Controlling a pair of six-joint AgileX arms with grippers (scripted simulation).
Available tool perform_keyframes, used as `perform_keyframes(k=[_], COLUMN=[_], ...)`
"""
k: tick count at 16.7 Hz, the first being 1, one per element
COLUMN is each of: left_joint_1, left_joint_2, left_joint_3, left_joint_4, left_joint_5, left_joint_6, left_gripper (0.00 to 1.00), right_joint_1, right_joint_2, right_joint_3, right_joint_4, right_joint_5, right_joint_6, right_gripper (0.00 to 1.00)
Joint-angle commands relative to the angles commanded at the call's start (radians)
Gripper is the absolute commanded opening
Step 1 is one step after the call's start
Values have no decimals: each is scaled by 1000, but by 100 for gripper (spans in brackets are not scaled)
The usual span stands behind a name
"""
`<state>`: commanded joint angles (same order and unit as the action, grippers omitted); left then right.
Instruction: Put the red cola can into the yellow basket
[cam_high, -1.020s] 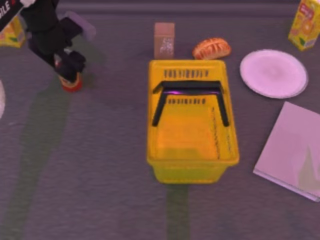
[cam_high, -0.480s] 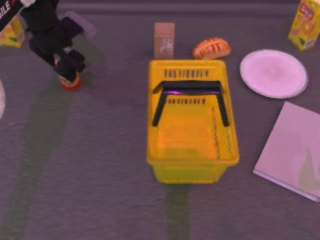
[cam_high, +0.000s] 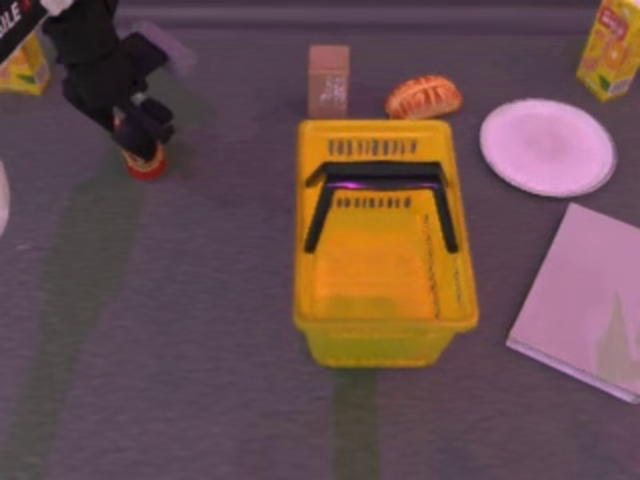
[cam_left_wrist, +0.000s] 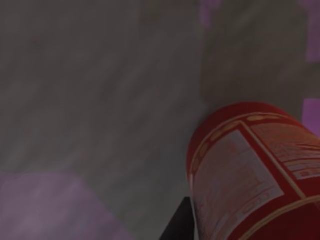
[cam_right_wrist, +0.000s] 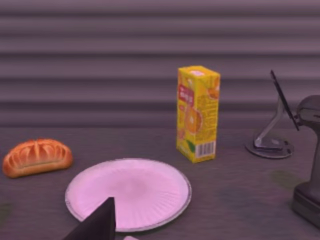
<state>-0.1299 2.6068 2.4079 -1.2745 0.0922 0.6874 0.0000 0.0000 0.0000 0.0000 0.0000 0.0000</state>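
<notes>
Red cola can (cam_high: 146, 165) between left jaws, left of yellow basket (cam_high: 385, 330)

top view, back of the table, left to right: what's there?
Juice carton → left tool over the red cola can → brown box → bread loaf → white plate → second juice carton.

Top view looks down at a slant; left wrist seemingly hugs the can (cam_left_wrist: 250, 175); right wrist faces plate (cam_right_wrist: 128, 192).

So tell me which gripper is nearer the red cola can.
Left. The left gripper is right over the red cola can; the right gripper is outside the top view, far off.
</notes>
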Motion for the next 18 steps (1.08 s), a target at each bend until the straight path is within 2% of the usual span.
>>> perform_keyframes(k=[3, 6, 9, 18], left_joint_1=[-13, -33, -58, -142], left_joint_2=[-21, -62, -124, -369], left_joint_3=[-63, -165, -293, -738], left_joint_4=[120, 322, 590, 1515], left_joint_5=[81, 209, 370, 911], left_joint_6=[-42, -110, -195, -478], left_gripper=[0, 0, 0, 0], right_joint_1=[0, 0, 0, 0], right_joint_2=[0, 0, 0, 0], right_joint_3=[0, 0, 0, 0], right_joint_4=[0, 0, 0, 0], right_joint_5=[0, 0, 0, 0], right_joint_6=[0, 0, 0, 0], right_gripper=[100, 100, 100, 100])
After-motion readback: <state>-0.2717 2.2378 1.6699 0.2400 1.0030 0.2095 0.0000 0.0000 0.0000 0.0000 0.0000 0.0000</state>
